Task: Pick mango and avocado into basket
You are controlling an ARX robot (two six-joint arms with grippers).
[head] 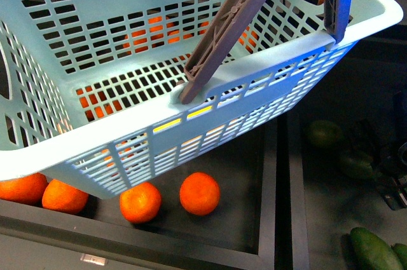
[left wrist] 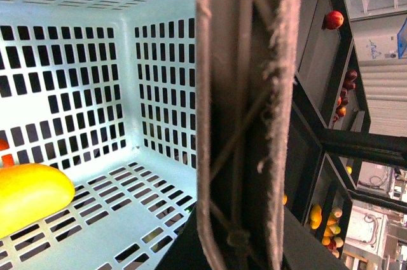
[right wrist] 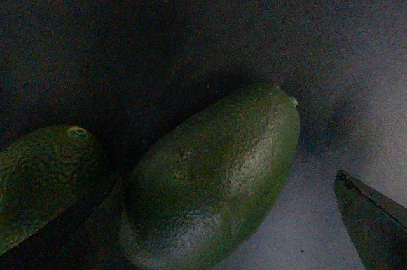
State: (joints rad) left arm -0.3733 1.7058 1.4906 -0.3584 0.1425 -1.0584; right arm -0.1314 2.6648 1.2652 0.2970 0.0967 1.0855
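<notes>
Front view, basket (head: 267, 60) tilted over oranges (head: 200, 193), brown-grey handle (head: 229, 28) across

The basket (head: 210, 101) fills the upper left of the front view, one handle (head: 222, 28) slanting across its mouth. A second avocado (right wrist: 44, 181) lies just beside the avocado (right wrist: 210, 187); its other side is open.
</notes>
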